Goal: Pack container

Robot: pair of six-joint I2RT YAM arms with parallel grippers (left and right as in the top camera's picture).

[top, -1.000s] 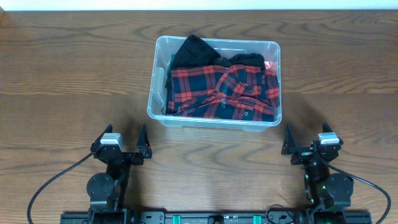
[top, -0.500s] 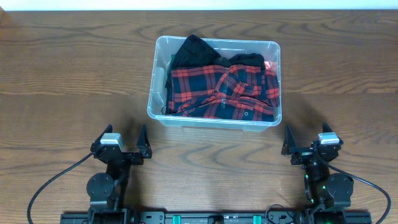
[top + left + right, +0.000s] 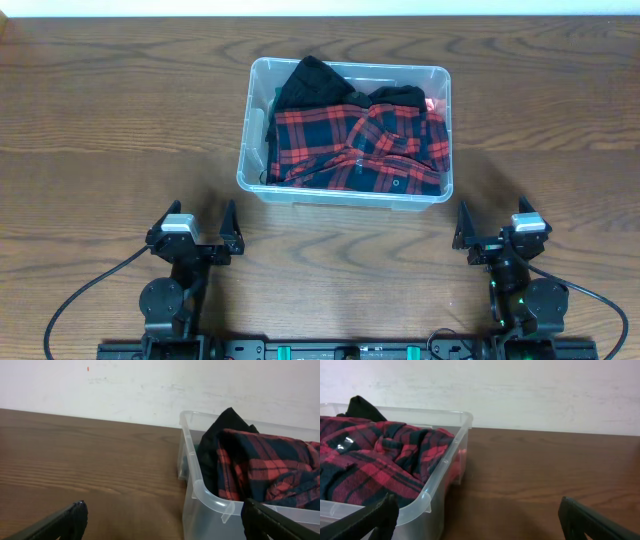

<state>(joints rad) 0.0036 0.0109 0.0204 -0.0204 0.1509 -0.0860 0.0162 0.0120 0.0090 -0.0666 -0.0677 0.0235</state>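
The clear rectangular container (image 3: 346, 198) stands at the table's centre, filled with a red and black plaid shirt (image 3: 360, 150) and a black garment (image 3: 310, 82) at the back. Its base label is hidden under the clothes. My left gripper (image 3: 196, 238) rests open and empty near the front edge, left of the container. My right gripper (image 3: 494, 238) rests open and empty at the front right. The container's corner shows in the left wrist view (image 3: 200, 495) and in the right wrist view (image 3: 440, 480). My fingers spread wide in the left wrist view (image 3: 162, 522) and the right wrist view (image 3: 477, 520).
The brown wooden table (image 3: 120, 120) stretches around the container. A white wall (image 3: 125, 385) runs behind the table's far edge. Black cables (image 3: 80, 300) loop beside the arm bases at the front.
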